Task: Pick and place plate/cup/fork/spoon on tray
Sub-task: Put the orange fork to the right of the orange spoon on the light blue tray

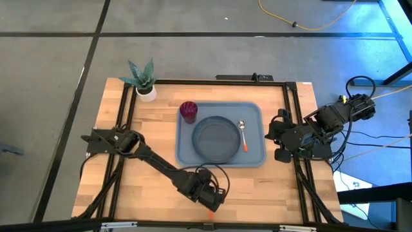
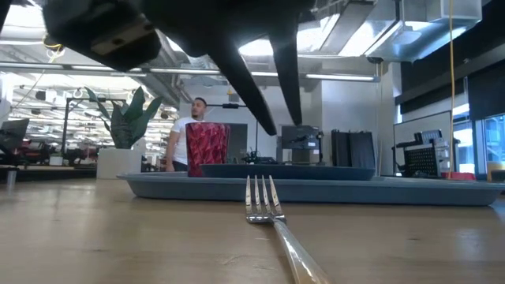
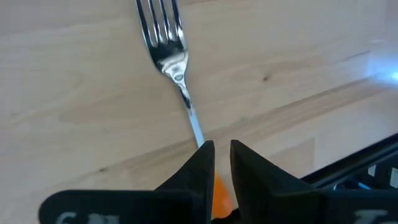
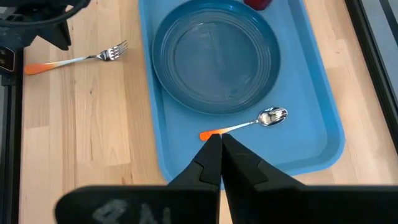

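Observation:
The fork [image 3: 171,56] lies flat on the wooden table near its front edge, tines toward the tray. Its orange handle end [image 1: 211,209] sticks out from under my left gripper [image 3: 222,149]. That gripper hovers above the handle with its fingers a narrow gap apart, and the low view [image 2: 282,126] shows the tips clear of the table. The light-blue tray [image 1: 257,158] holds the slate-blue plate [image 1: 215,138], the maroon cup [image 1: 188,111] and the spoon [image 1: 243,132]. My right gripper [image 4: 217,138] waits shut at the tray's right side.
A white pot with a green plant [image 1: 143,80] stands at the table's far left corner. A black frame [image 1: 293,116] runs around the tabletop. Bare wood lies between the fork and the tray's near rim [image 2: 316,189]. A person [image 2: 189,134] shows in the room beyond the table.

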Tool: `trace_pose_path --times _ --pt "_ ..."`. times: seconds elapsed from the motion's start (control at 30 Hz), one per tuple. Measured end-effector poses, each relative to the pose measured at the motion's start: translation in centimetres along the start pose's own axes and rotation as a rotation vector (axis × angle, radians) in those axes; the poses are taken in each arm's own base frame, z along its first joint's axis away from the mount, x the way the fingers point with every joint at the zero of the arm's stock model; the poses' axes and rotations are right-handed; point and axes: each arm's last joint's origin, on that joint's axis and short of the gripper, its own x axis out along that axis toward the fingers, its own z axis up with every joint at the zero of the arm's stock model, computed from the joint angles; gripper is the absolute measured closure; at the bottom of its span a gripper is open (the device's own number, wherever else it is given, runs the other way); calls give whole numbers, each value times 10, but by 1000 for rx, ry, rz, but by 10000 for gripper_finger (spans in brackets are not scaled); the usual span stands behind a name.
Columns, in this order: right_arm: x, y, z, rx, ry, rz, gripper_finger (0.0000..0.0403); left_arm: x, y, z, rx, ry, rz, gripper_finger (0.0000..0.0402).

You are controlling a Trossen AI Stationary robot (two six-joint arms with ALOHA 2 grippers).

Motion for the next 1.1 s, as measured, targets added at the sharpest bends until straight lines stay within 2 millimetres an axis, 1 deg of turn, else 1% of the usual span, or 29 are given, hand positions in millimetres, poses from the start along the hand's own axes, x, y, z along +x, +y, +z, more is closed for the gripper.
trace_pose_path --times 0.17,0.3,0.4,0.53,0.63,0.93,1.1 --pt "0 0 0 2 0 0 391 -1 2 -5 -13 -1 -4 358" --pt "0 0 0 3 -1 0 391 9 4 -6 -10 -38 4 358" --pt "0 0 0 4 -1 0 391 8 2 -6 -14 -30 -12 358" --pt "0 0 0 4 -1 0 391 18 6 -7 -8 -42 11 358" --pt "0 0 0 3 0 0 391 26 5 -9 -11 -39 -4 358" --pt "0 0 0 2 1 2 391 30 7 -8 -9 -53 8 358" --pt "0 0 0 0 4 7 391 30 11 -5 -1 -80 54 358"
